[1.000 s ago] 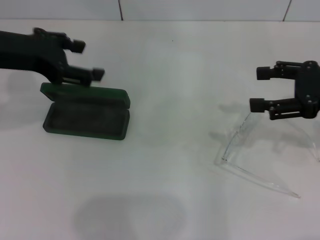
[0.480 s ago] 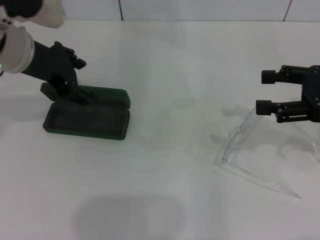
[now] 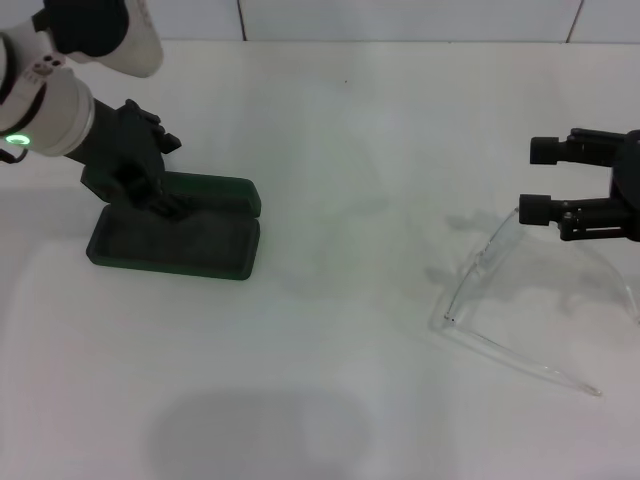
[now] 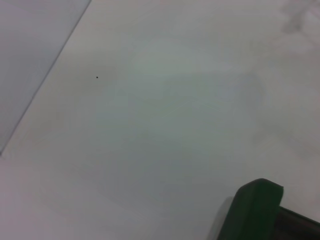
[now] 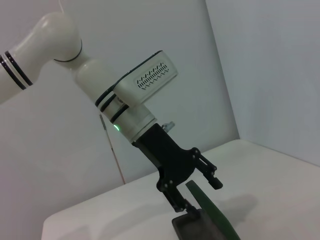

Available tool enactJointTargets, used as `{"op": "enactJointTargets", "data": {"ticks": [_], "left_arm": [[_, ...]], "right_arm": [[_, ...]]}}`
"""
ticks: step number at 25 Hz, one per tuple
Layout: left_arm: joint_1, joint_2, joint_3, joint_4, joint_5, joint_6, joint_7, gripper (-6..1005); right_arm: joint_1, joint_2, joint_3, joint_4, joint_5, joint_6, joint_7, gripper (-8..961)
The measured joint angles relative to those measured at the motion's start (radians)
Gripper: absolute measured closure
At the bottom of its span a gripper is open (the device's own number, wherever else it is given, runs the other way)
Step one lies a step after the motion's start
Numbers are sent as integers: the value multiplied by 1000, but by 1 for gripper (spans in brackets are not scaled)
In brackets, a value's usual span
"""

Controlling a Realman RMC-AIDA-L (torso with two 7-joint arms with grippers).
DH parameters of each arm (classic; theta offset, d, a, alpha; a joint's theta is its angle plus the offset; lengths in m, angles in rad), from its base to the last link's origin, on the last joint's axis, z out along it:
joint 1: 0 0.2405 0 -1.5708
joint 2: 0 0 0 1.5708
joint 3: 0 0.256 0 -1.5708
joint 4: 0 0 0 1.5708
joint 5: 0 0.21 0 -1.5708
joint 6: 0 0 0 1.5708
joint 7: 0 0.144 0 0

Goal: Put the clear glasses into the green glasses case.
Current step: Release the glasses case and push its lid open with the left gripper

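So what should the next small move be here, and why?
Probably close the left gripper on the green glasses case's lid. The right gripper's fingers are open and it is held high above the table, while the green glasses case lies open with the left gripper at its lid.

left tool (image 3: 170,178) blocking open green glasses case (image 3: 175,240)

The green glasses case (image 3: 175,232) lies open on the left of the table (image 3: 330,300), its lid (image 3: 215,190) standing up along the far side. The left gripper (image 3: 165,178) is down at the case, one finger inside the tray and one beyond the lid. Well apart, on the right, the clear glasses (image 3: 530,300) rest on the table, with the right gripper (image 3: 542,180) over their far edge, fingers spread.
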Motion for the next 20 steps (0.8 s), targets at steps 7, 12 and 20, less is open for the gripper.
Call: {"op": "enactJointTargets", "data": {"ticks": [7, 12, 20], "left_arm": [[-24, 1, 3, -69, 26, -27, 0, 297], [-31, -2, 19, -88, 57, -34, -11, 421], [-20, -3, 41, -54, 63, -31, -42, 590]], "right_arm": [[-3, -2, 1, 28, 24, -7, -2, 80], [-11, -10, 7, 54, 51, -14, -6, 81], [-9, -9, 62, 106, 53, -64, -24, 81]]}}
